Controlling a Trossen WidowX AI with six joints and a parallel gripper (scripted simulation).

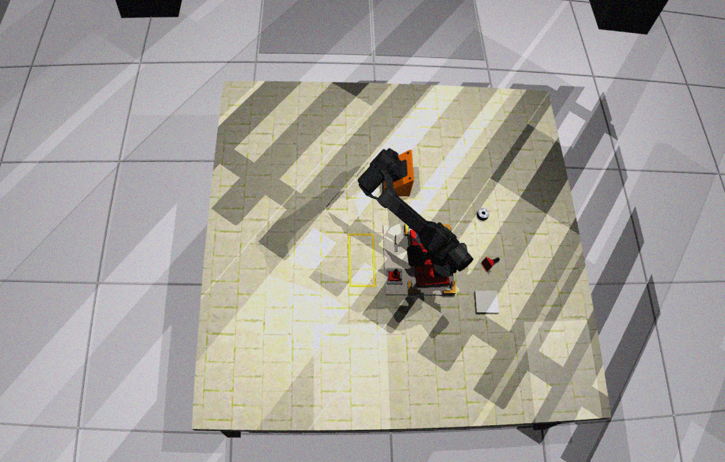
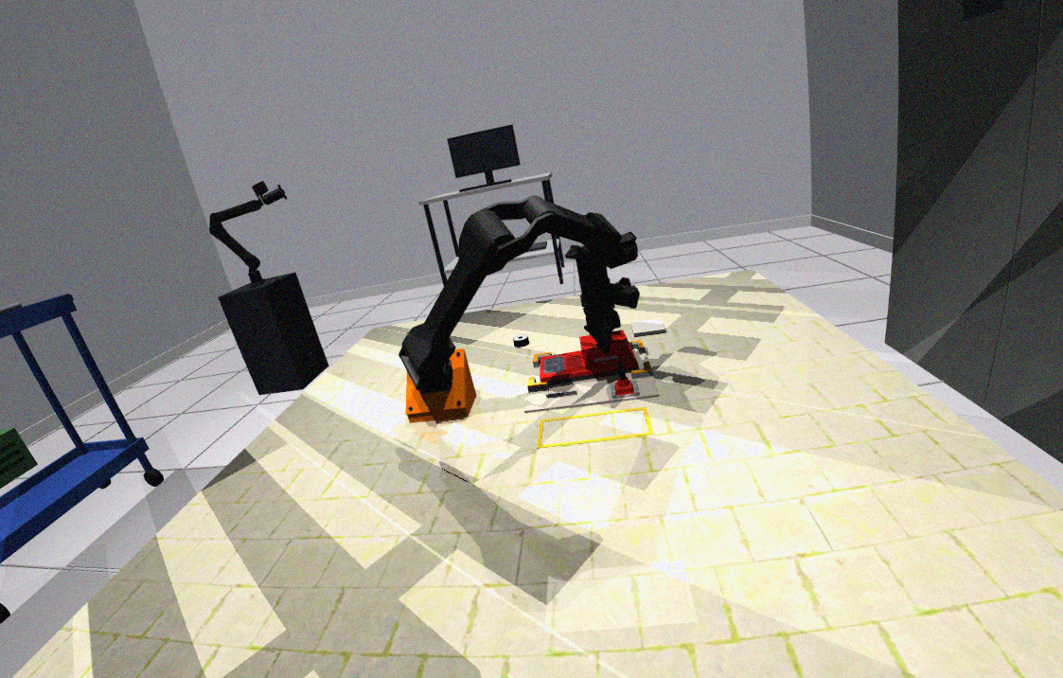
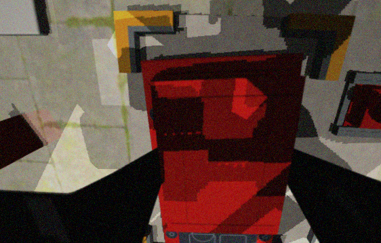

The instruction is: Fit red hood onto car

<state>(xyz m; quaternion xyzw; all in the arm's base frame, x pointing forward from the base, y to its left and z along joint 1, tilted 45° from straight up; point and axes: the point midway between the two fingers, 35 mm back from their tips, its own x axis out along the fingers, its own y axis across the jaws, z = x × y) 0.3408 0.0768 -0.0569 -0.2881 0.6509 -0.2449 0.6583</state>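
Observation:
My gripper (image 3: pixel 220 153) (image 1: pixel 429 270) (image 2: pixel 603 341) is shut on the red hood (image 3: pixel 222 112) (image 2: pixel 612 354), one black finger on each long side. It points straight down over the jig. The hood lies low over the car chassis (image 2: pixel 558 365) (image 3: pixel 212 237), whose grey end shows at the bottom of the wrist view. The orange jig corners (image 3: pixel 124 37) (image 3: pixel 337 61) (image 1: pixel 450 290) show just beyond the hood's far end. The hood hides the pegs, the engine and the deck, so I cannot tell whether it rests on the deck.
A small grey tray with a red part (image 3: pixel 371 105) (image 1: pixel 394 275) (image 2: pixel 625 387) stands beside the jig. A loose red piece (image 1: pixel 489 263) (image 3: pixel 7 140), a pale plate (image 1: pixel 486 301) (image 3: pixel 5 17) and a small ring (image 1: pixel 483 213) (image 2: pixel 521 340) lie nearby. A yellow outlined rectangle (image 1: pixel 348 261) (image 2: pixel 593 413) marks the table.

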